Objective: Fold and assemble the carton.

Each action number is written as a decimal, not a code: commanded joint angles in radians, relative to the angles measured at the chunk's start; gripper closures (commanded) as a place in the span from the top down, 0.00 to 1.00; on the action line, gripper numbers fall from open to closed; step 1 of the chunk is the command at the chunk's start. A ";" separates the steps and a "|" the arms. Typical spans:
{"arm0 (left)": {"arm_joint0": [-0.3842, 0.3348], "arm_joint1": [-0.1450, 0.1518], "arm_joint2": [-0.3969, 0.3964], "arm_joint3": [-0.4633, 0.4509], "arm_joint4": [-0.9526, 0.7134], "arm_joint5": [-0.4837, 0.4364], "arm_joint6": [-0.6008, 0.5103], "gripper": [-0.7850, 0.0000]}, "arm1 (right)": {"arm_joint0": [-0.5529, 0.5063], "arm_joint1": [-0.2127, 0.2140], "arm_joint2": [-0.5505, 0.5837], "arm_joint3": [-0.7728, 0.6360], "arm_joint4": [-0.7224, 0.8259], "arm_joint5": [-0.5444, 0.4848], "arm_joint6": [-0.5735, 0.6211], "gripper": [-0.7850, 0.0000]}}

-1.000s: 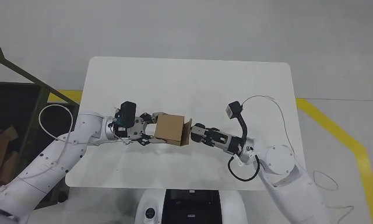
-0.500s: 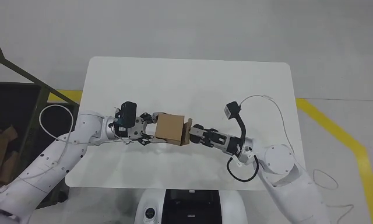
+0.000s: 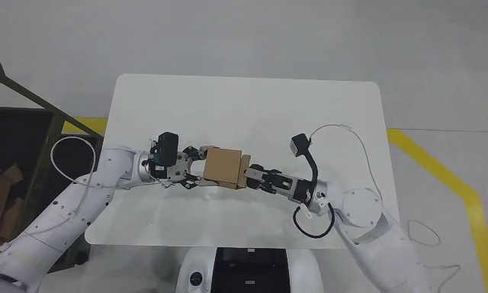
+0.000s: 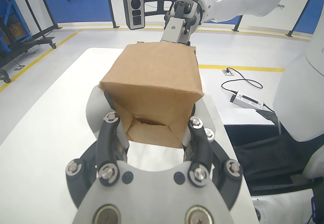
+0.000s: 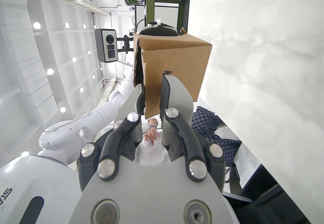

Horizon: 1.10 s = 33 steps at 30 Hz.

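Observation:
A brown cardboard carton (image 3: 223,166) is held well above the white table (image 3: 305,102), between both arms. My left gripper (image 3: 194,171) is shut on the carton (image 4: 154,75), one finger (image 4: 94,106) on each side wall of its near end, where the inner flaps are partly folded in. My right gripper (image 3: 248,175) is at the opposite end, slightly open, with its fingertips pushing against an end flap of the carton (image 5: 177,57). That flap lies nearly flat against the carton's end. The right gripper (image 4: 177,30) rises behind the carton in the left wrist view.
A white cable (image 3: 352,133) loops over the table's right part beside the right arm. A dark bin with a green frame (image 3: 27,133) stands off the table's left edge. The far half of the table is bare.
My right gripper has moved left toward the carton, swinging the end flap from standing out at an angle to nearly closed. The left gripper and carton have stayed put.

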 commanded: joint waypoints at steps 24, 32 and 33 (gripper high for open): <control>0.024 -0.010 -0.029 -0.027 0.070 0.010 -0.013 0.41 | 0.018 0.000 -0.025 -0.014 -0.004 0.005 -0.022 0.05; 0.028 -0.016 -0.038 -0.025 0.067 0.006 -0.017 0.41 | 0.010 0.001 -0.024 -0.025 -0.003 0.010 -0.039 0.31; 0.029 -0.017 -0.040 -0.023 0.063 0.004 -0.014 0.41 | 0.008 0.001 -0.021 -0.027 -0.003 0.011 -0.042 0.36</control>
